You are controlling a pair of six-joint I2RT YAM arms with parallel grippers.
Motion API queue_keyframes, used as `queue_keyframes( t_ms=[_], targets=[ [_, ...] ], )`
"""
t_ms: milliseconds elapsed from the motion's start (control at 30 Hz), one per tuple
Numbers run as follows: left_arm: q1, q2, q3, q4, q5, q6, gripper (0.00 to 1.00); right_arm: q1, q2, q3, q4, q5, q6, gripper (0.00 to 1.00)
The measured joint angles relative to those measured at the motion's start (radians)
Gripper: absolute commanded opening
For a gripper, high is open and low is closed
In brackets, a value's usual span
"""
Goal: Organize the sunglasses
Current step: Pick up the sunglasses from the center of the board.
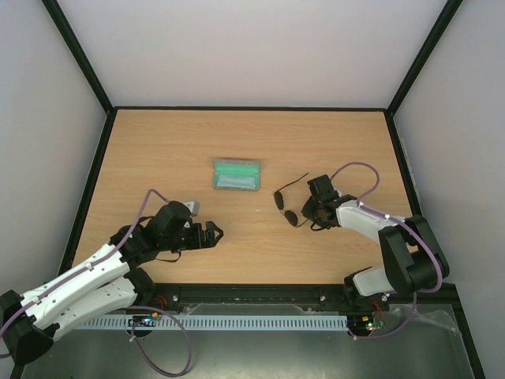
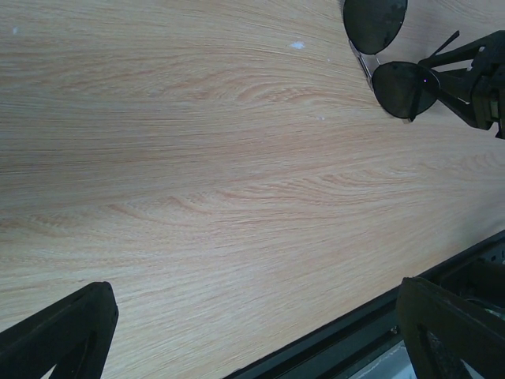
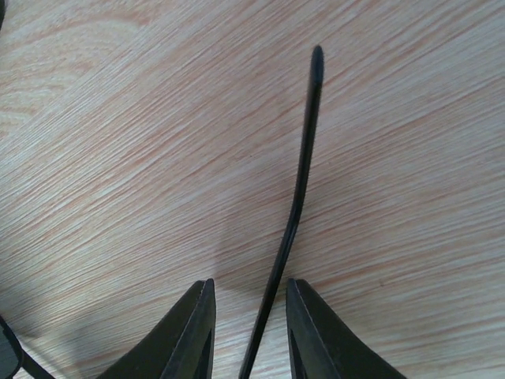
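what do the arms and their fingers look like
The left arm and the right arm both have white link shells with black joints and black bases. A thin lilac cable loops along each one. Each arm ends in two black, tapered fingers.

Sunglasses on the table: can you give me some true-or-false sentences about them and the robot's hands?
1. The sunglasses are on the wooden table. True.
2. The sunglasses are tucked inside the green-lined case. False: they are outside it, to its right in the top view.
3. One thin temple arm runs between the fingers of the right end effector. True.
4. The left end effector is gripping the sunglasses. False: it is wide open, holds nothing and is apart from them.
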Motion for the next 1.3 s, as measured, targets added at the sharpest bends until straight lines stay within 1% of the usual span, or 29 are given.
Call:
queue_keyframes(
  t_ms=[67, 133, 233, 300, 400, 500, 533, 667, 767, 933, 1133, 1300],
  targets=[
    [0.0, 0.001, 0.0, 0.0, 0.0, 0.0, 1.0, 0.001, -0.004, -0.001, -0.003, 0.0, 0.001, 0.35],
    [0.0, 0.009, 0.0, 0.002, 0.001, 0.001, 1.0, 0.006, -0.011, -0.002, -0.011, -0.001, 0.0, 0.36],
    [0.0, 0.044, 0.0, 0.014, 0.002, 0.006, 0.99, 0.017, -0.017, -0.002, -0.029, -0.002, 0.0, 0.36],
    [0.0, 0.069, 0.0, 0.023, 0.003, 0.011, 0.99, 0.027, -0.019, -0.002, -0.039, 0.0, -0.001, 0.34],
    [0.0, 0.086, 0.001, 0.034, 0.005, 0.016, 0.99, 0.045, -0.019, 0.0, -0.051, 0.0, -0.002, 0.21],
    [0.0, 0.085, 0.002, 0.038, 0.006, 0.016, 0.99, 0.063, -0.018, 0.0, -0.066, 0.002, 0.002, 0.04],
    [0.0, 0.084, 0.002, 0.039, 0.006, 0.016, 1.0, 0.067, -0.017, 0.001, -0.069, 0.003, 0.004, 0.02],
    [0.0, 0.061, 0.002, 0.038, 0.005, 0.015, 0.99, 0.073, -0.009, 0.018, -0.101, 0.018, -0.01, 0.02],
    [0.0, 0.024, 0.002, 0.031, -0.002, 0.013, 0.99, 0.08, -0.017, 0.051, -0.156, 0.069, -0.035, 0.01],
    [0.0, -0.001, 0.002, 0.015, -0.014, 0.005, 0.99, 0.114, -0.131, 0.145, -0.249, 0.175, -0.095, 0.01],
    [0.0, 0.038, 0.04, -0.028, -0.048, -0.006, 1.0, 0.238, -0.254, 0.329, -0.351, 0.333, -0.174, 0.01],
    [0.0, 0.048, 0.122, -0.064, -0.095, -0.008, 0.99, 0.33, -0.289, 0.454, -0.441, 0.43, -0.222, 0.01]
  ],
)
